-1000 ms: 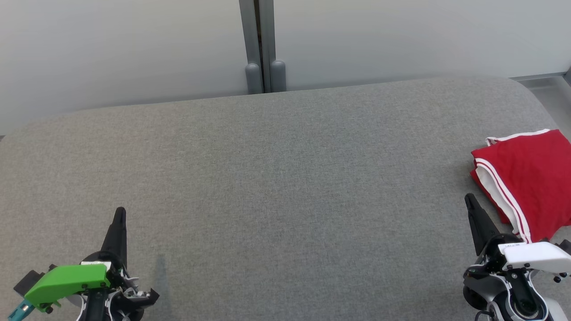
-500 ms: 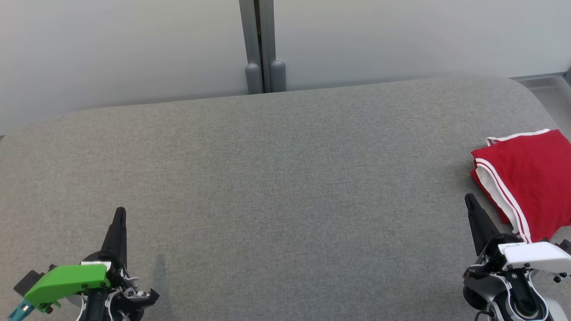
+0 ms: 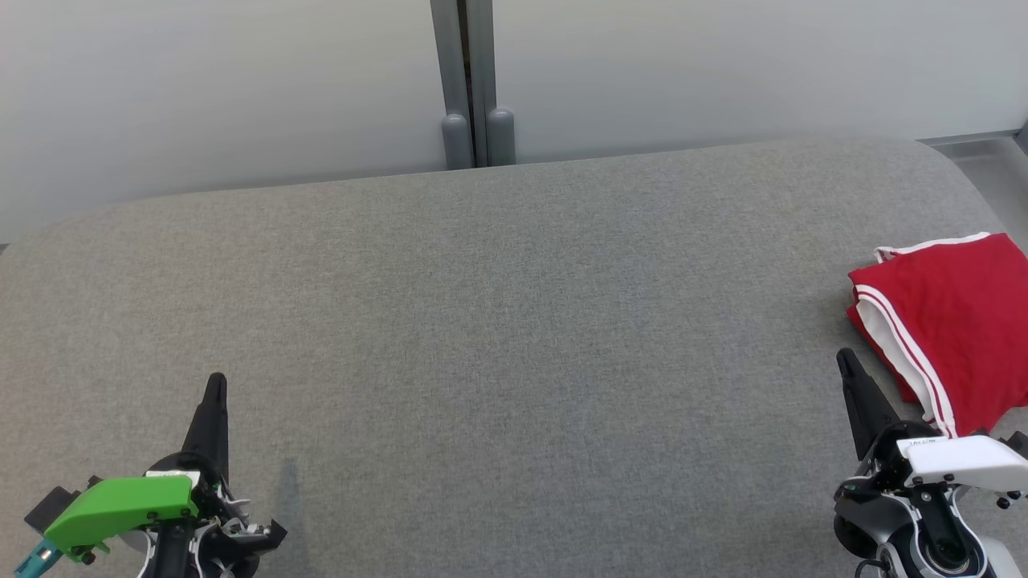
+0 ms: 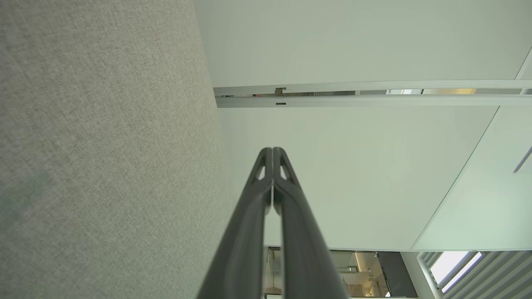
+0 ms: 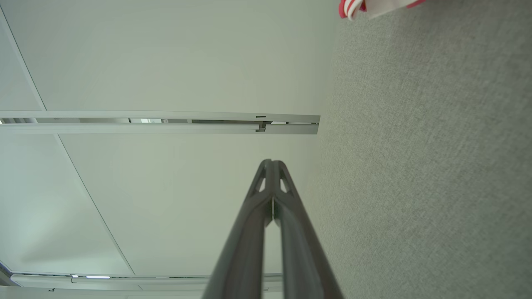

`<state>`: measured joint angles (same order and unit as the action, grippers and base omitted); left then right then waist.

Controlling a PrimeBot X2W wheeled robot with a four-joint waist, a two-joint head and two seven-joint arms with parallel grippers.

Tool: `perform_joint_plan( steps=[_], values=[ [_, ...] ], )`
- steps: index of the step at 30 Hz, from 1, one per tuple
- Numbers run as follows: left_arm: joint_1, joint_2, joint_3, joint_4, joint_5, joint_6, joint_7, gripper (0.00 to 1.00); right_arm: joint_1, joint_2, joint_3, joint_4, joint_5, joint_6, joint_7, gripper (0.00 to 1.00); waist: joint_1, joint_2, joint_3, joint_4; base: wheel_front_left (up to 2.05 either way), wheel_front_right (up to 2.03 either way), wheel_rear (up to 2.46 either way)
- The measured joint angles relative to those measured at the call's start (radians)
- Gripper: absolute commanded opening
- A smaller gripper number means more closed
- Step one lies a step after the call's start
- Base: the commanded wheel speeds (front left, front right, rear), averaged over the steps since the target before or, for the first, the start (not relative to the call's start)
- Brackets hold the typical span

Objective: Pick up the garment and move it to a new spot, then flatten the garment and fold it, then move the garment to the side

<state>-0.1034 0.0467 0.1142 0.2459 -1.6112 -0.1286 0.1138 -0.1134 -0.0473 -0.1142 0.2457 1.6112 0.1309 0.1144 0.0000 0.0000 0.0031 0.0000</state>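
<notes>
The red garment (image 3: 956, 321), trimmed with white stripes, lay folded near the rounded right end of the grey surface (image 3: 514, 305), cut off by the head view's edge and just beyond the right pincer (image 3: 843, 359). Open surface stretched wide from there to the left pincer (image 3: 215, 384) and back to the pale wall (image 3: 241, 80). Both pincers were closed tight, fingers pressed together, gripping nothing. A small label on the right wrist was too small to read.

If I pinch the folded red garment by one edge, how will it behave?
Probably floppy: the red garment lies in soft folded layers, so one-edge lifting would likely undo the fold. It looks thin and light. Pushed, it may bunch on the woven grey surface.
</notes>
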Motion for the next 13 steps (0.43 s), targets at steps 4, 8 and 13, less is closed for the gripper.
perform_joint_plan(
  steps=[4, 8, 13],
  values=[
    [0.0, 0.0, 0.0, 0.0, 0.0, 0.0, 0.0, 0.0, 0.0, 0.0, 0.0, 0.0, 0.0, 0.0, 0.0, 0.0, 0.0, 0.0, 0.0, 0.0, 0.0, 0.0, 0.0],
    [0.0, 0.0, 0.0, 0.0, 0.0, 0.0, 0.0, 0.0, 0.0, 0.0, 0.0, 0.0, 0.0, 0.0, 0.0, 0.0, -0.0001, 0.0, 0.0, 0.0, 0.0, 0.0, 0.0],
    [0.0, 0.0, 0.0, 0.0, 0.0, 0.0, 0.0, 0.0, 0.0, 0.0, 0.0, 0.0, 0.0, 0.0, 0.0, 0.0, 0.0, 0.0, 0.0, 0.0, 0.0, 0.0, 0.0]
  ],
)
